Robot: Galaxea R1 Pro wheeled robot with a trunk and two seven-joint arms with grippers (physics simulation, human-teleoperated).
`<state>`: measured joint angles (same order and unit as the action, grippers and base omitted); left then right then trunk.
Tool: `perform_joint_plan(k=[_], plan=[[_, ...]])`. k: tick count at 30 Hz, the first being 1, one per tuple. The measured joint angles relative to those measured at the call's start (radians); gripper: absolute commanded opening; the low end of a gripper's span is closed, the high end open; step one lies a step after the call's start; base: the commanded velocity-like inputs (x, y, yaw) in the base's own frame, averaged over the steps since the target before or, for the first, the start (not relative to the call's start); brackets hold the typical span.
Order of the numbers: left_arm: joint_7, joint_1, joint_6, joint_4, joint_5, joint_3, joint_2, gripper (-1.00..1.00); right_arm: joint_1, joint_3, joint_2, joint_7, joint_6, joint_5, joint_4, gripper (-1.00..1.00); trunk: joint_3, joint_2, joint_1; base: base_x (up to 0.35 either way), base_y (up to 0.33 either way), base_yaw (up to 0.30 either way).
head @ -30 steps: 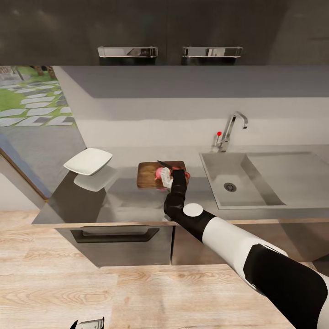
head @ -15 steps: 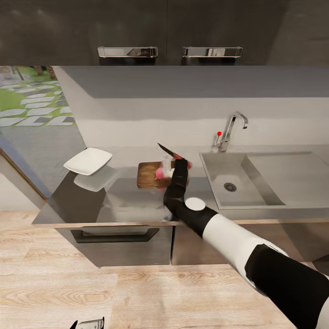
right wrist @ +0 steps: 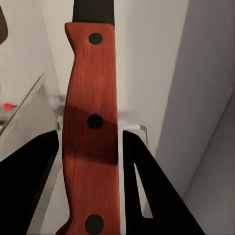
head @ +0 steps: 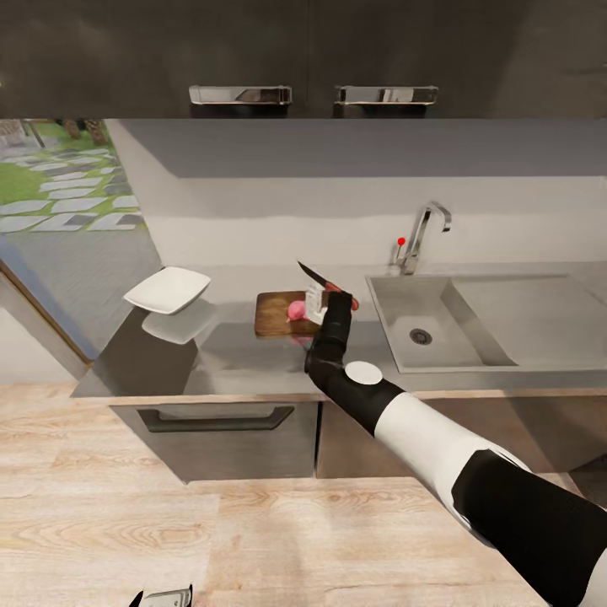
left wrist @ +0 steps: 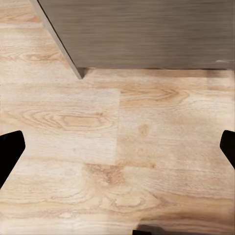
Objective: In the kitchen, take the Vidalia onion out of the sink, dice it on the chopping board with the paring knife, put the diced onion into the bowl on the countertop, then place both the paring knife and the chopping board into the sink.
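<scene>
Countertop [head: 244, 362]: long grey run, sink [head: 438, 324] at right end, white bowl [head: 167, 290] at left. Chopping board [head: 274, 314]: mid-counter, onion [head: 296, 311] resting on top. Right gripper [head: 317, 301]: clamped on paring knife [head: 324, 282], blade raised above onion. Left gripper [left wrist: 117, 147]: spread wide over floor. Advice: lower blade square onto onion centre, stay within board.

Even, soft light fills the kitchen, brightest on the pale wall behind the faucet [head: 424, 232]. The glossy countertop [head: 244, 358] mirrors the bowl [head: 168, 290] as a pale reflection beneath it. A broad shadow band lies under the upper cabinets [head: 303, 51]. Renders are slightly soft, the paring knife [right wrist: 92, 132] handle close and mildly blurred.
</scene>
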<state>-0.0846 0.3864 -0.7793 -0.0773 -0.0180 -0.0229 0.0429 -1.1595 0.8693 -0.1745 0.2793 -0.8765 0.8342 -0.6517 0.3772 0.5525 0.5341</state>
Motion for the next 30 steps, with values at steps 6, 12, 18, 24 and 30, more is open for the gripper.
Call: perform_joint_plan(k=[6,12,18,24,30], plan=[[-0.001,0.0,0.0,0.0,0.0,0.0,0.0,1.0,0.0,0.001,0.0,-0.002,0.004,-0.001,0.038,-1.0,0.0,0.0,0.0,0.077,0.083,0.0],[-0.002,0.0,0.0,0.0,-0.001,0.0,0.0,1.0,0.0,0.0,0.0,-0.003,0.007,-0.004,0.073,-1.0,0.0,0.0,-0.001,0.224,0.212,0.0],[-0.002,0.0,0.0,0.0,0.0,0.0,0.0,1.0,0.0,0.001,0.0,-0.003,0.007,-0.005,0.077,-1.0,0.0,0.0,0.0,0.119,0.1,0.0],[-0.002,0.0,0.0,0.0,0.0,0.0,0.0,1.0,0.0,0.0,0.0,-0.004,0.02,-0.007,0.106,-1.0,0.0,0.0,0.0,0.012,0.01,0.0],[-0.002,0.0,0.0,0.0,0.0,0.0,0.0,1.0,0.0,0.0,0.0,-0.001,0.065,-0.007,0.156,-1.0,0.0,0.0,0.0,0.0,0.0,0.0]])
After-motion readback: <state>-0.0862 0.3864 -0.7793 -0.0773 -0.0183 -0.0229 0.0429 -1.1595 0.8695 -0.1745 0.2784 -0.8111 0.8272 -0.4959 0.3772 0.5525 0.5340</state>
